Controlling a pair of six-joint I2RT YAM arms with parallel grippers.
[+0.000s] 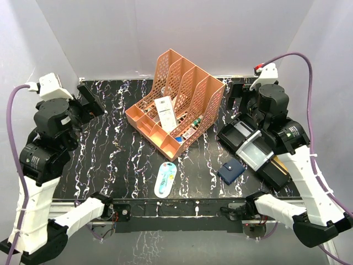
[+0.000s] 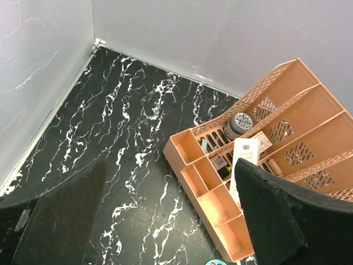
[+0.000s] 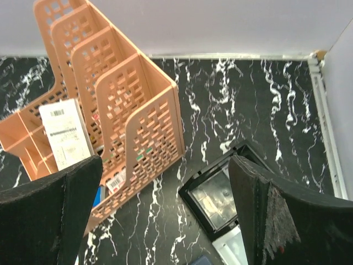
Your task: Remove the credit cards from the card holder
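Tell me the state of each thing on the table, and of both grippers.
Navy-blue bifold card holder: folded shut, lying flat.
Pale blue oval case: lying flat.
Orange slotted plastic organiser: upright, partly filled.
Left gripper: open, empty.
Right gripper: open, empty.

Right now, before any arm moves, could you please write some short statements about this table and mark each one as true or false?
1. The card holder lies on the table, to the right of the oval case. True.
2. The left claw grips the card holder. False: it is open and empty, far off at the left.
3. The orange organizer stands near the table's middle. True.
4. Credit cards lie spread on the table. False: no loose cards show, and the holder looks closed.
5. The right claw is open. True.
6. The black and grey trays sit on the left side. False: they are on the right, just behind the card holder.
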